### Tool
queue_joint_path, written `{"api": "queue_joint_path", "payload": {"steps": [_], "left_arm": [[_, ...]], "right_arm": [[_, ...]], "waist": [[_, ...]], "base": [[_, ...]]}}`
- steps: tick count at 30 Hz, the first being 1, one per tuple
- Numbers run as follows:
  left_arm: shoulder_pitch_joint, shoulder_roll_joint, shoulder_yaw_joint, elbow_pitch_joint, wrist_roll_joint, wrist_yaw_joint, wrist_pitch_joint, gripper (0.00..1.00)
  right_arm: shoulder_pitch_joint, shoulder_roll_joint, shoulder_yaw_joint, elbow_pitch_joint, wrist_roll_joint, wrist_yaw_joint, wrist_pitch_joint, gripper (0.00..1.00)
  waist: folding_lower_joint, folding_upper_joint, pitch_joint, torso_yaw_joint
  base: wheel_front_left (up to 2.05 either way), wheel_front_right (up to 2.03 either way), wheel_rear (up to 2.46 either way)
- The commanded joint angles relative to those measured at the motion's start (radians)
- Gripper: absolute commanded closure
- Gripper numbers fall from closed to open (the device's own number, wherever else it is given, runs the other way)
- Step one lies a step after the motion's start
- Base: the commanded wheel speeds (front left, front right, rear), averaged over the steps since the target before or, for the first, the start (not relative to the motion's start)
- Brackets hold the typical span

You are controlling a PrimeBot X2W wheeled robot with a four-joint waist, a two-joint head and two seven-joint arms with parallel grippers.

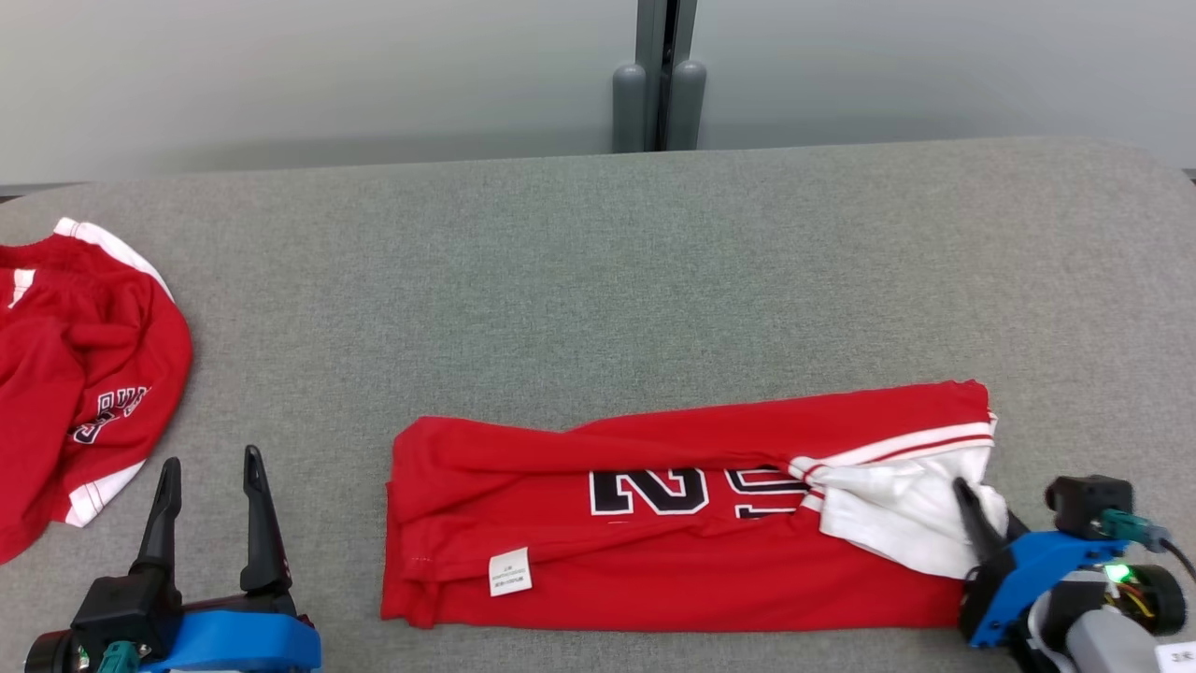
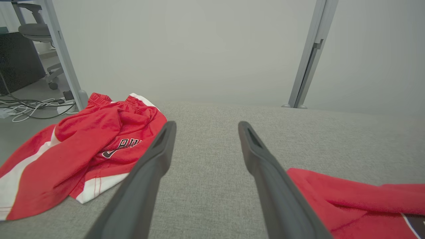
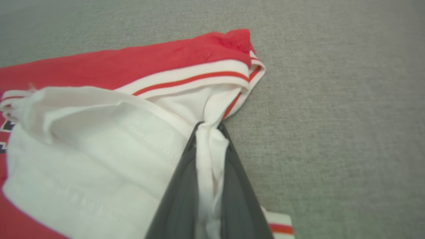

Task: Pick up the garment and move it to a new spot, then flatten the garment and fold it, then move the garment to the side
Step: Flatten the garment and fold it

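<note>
Currently logging right pincer as clenched on a gathered fold of white fabric at the right end of the garment, with that fold pinched between both fingers. Found left pincer released, fingers spread wide, holding nothing, low over the grey padded surface. Placed garment as a long folded red jersey band running from the right pincer toward the left one, ending just right of the left pincer and apart from it. Noted second red garment bunched to the left of the left pincer, not touching it. Judged fabric light, soft and limp, without stiffness; expect sag and unfolding if lifted by one end alone. Judged knit not slippery against the pads, yet suspect layers shedding from so thin a bunched grip. Would take hold at the striped rib trim just beyond the right pincer's tips, or at both ends of the band together, to keep the fold. Not fragile; possible snag at the white tag. Containers: none seen, no contents to record.
</note>
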Motion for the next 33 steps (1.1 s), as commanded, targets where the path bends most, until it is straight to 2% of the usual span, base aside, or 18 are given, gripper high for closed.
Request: {"api": "queue_joint_path", "payload": {"steps": [1,12,15,22,33], "left_arm": [[0.010,0.000,0.000,0.002,0.006,0.004,-0.002,0.00],[0.037,0.000,-0.006,0.008,0.004,0.005,-0.002,0.00],[0.047,0.000,-0.006,0.009,0.001,0.007,-0.002,0.00],[0.058,0.000,-0.014,0.004,-0.009,0.021,-0.002,0.00],[0.038,0.000,-0.026,-0.002,-0.019,0.027,-0.002,0.00]], "right_arm": [[0.007,-0.025,-0.009,0.015,0.014,-0.002,-0.008,1.00],[0.003,-0.194,-0.092,0.055,0.032,-0.001,-0.039,1.00],[0.002,-0.208,-0.089,0.035,0.025,-0.001,-0.033,1.00],[0.042,-0.152,-0.075,-0.117,0.054,-0.001,-0.015,1.00],[0.134,-0.041,0.016,-0.500,0.028,-0.001,0.106,1.00]], "waist": [[0.0000,-0.0001,-0.009,-0.007],[0.0000,-0.0001,-0.049,-0.032],[0.0000,-0.0001,-0.060,-0.039],[0.0000,-0.0001,-0.068,-0.050],[0.0000,-0.0001,-0.048,-0.060]], "base": [[0.00,0.00,0.00],[0.00,0.00,0.00],[0.00,0.00,0.00],[0.00,0.00,0.00],[0.00,0.00,0.00]]}}
